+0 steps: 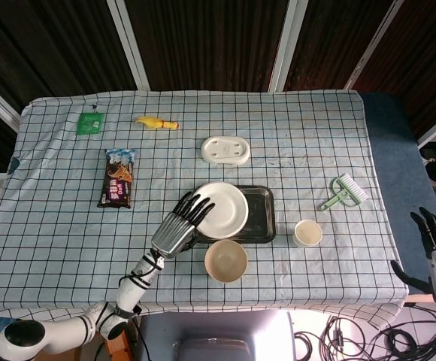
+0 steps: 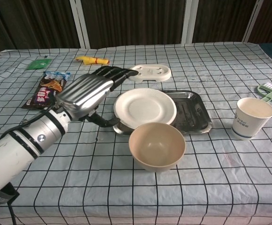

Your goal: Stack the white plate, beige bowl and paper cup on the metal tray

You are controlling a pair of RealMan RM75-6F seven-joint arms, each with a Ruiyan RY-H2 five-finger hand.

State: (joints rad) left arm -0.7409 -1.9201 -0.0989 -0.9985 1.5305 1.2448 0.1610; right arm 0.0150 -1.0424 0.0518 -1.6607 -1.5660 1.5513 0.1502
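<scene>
White plate (image 1: pixel 221 208) sits on the metal tray (image 1: pixel 261 213), overhanging its left edge; beige bowl (image 1: pixel 226 260) lies at six o'clock of it, paper cup (image 1: pixel 307 232) at four; left hand (image 1: pixel 181 226) hovers at nine, fingers released and empty; right hand (image 1: pixel 434 239) hangs off-table, fingers spread.

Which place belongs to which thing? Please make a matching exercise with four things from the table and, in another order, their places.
Things:
1. white plate
2. beige bowl
3. paper cup
4. snack packet

Places:
A. on the cloth, right of the metal tray, apart from it
B. on the left part of the metal tray, overhanging its left edge
C. on the cloth, far left of the tray, near the table's left side
D. on the cloth, just in front of the tray, nearest the robot

Pairs: 1-B, 2-D, 3-A, 4-C
</scene>
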